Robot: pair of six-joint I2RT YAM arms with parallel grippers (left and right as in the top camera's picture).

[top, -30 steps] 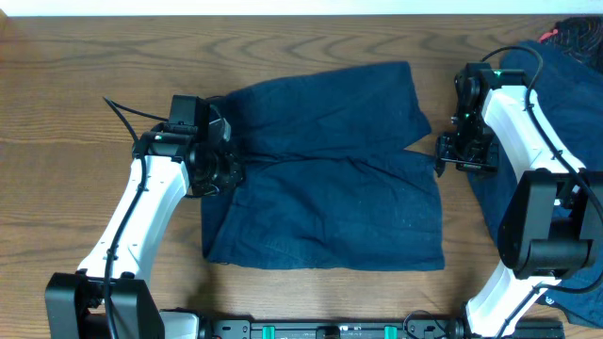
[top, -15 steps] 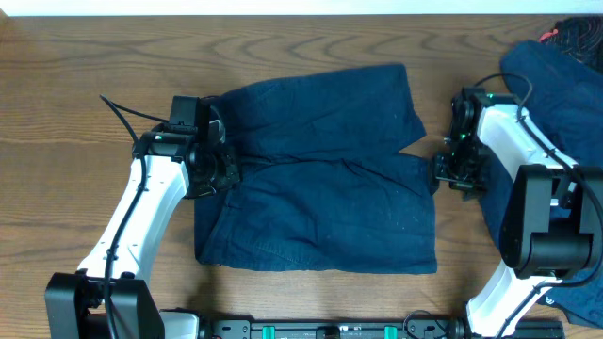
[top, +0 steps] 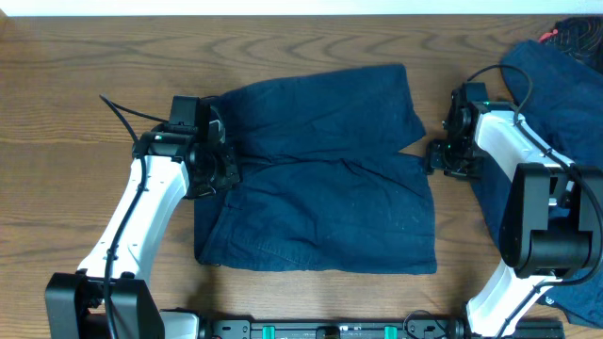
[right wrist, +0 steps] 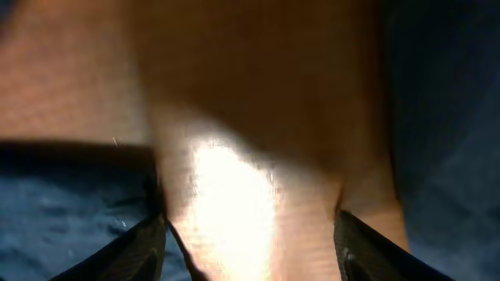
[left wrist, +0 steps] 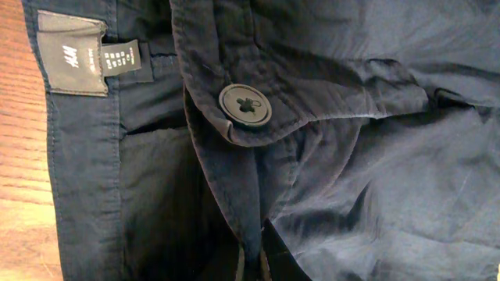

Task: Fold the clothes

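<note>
The clothes in front of me are dark navy shorts [top: 320, 188], spread flat mid-table with the waistband to the left. My left gripper [top: 226, 172] is shut on a fold of the waistband. In the left wrist view its fingertips [left wrist: 254, 257] pinch cloth just below the round button [left wrist: 244, 105], with the grey label [left wrist: 74, 62] to the left. My right gripper [top: 433, 158] is open at the shorts' right edge, by the notch between the legs. In the right wrist view it [right wrist: 250, 250] spans bare wood, with navy cloth [right wrist: 62, 203] beside its left finger [right wrist: 137, 250].
More navy garments [top: 556, 94] are heaped at the table's right edge, partly under the right arm. Something red [top: 565, 38] shows at the far right corner. Bare wooden table [top: 85, 113] lies left of and behind the shorts.
The right gripper has moved left, up to the shorts' right edge. The shorts have shifted slightly to the left. The left gripper keeps its hold in nearly the same place.
</note>
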